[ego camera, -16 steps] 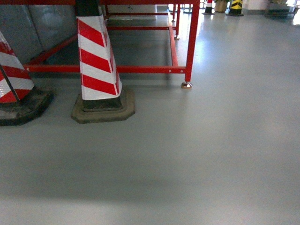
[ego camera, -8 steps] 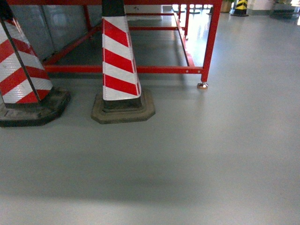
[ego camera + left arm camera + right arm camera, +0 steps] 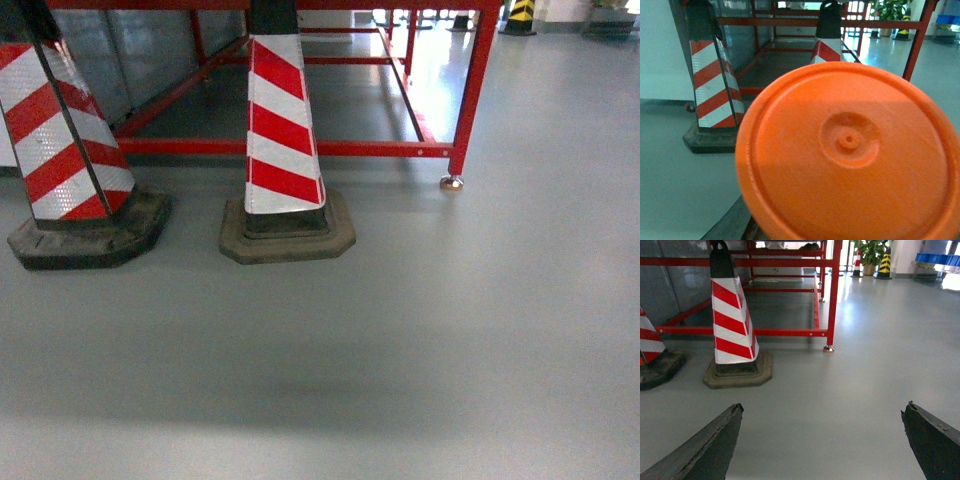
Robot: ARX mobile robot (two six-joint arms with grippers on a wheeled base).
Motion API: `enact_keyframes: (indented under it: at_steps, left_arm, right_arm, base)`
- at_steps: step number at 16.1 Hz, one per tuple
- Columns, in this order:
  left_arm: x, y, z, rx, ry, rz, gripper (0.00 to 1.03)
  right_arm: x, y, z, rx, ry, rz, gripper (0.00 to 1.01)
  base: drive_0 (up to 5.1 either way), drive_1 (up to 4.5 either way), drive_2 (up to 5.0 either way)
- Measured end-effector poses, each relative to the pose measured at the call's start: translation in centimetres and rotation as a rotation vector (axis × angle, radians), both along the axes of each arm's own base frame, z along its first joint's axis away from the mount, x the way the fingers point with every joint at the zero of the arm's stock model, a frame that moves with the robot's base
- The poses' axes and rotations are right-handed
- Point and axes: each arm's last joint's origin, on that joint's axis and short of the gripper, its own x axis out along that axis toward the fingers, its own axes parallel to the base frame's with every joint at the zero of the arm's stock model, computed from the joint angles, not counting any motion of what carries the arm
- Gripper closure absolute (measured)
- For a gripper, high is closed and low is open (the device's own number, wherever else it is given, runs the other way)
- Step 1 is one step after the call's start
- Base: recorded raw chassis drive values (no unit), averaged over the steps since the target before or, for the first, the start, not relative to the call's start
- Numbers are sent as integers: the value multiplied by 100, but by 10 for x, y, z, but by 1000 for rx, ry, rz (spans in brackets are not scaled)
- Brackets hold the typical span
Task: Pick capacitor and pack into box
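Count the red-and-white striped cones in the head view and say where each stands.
2. One cone stands centre-left on its dark base, in front of the red frame. The other cone stands at the left edge, partly cut off. More may lie outside the view.

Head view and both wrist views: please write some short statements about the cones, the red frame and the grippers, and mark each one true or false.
1. Two red-and-white striped cones stand on the grey floor in the head view, the left cone and the middle cone. True.
2. The peach-pink box is in front of the cones. False: no box shows in any view.
3. The right gripper has its fingers wide apart and holds nothing. True.
4. The left wrist view is mostly filled by a blue crate. False: an orange round disc fills it.
5. The red metal frame stands behind the cones. True.
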Motion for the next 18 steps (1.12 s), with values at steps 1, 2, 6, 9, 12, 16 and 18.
enact_keyframes:
  at_steps: [1, 2, 6, 9, 12, 16, 18]
  left_arm:
    - [0, 0, 0, 0, -2, -1, 59]
    - [0, 0, 0, 0, 0, -1, 59]
    - [0, 0, 0, 0, 0, -1, 59]
    - [0, 0, 0, 0, 0, -1, 59]
    - [0, 0, 0, 0, 1, -1, 59]
    - [0, 0, 0, 0, -1, -1, 59]
    - [0, 0, 0, 0, 1, -1, 59]
  right_arm:
    - [0, 0, 0, 0, -3, 0, 3]
    - [0, 0, 0, 0, -1, 0, 3]
    - [0, 0, 0, 0, -2, 0, 3]
    - [0, 0, 0, 0, -2, 0, 3]
    - [0, 0, 0, 0, 0, -1, 3]
    - [0, 0, 0, 0, -4, -1, 3]
    - [0, 0, 0, 0, -2, -1, 3]
  base:
    - [5, 427, -418]
    - [6, 429, -417]
    - [-5, 418, -428]
    - [0, 421, -421]
    - [0, 420, -420]
    - [5, 425, -414]
    - [8, 428, -411]
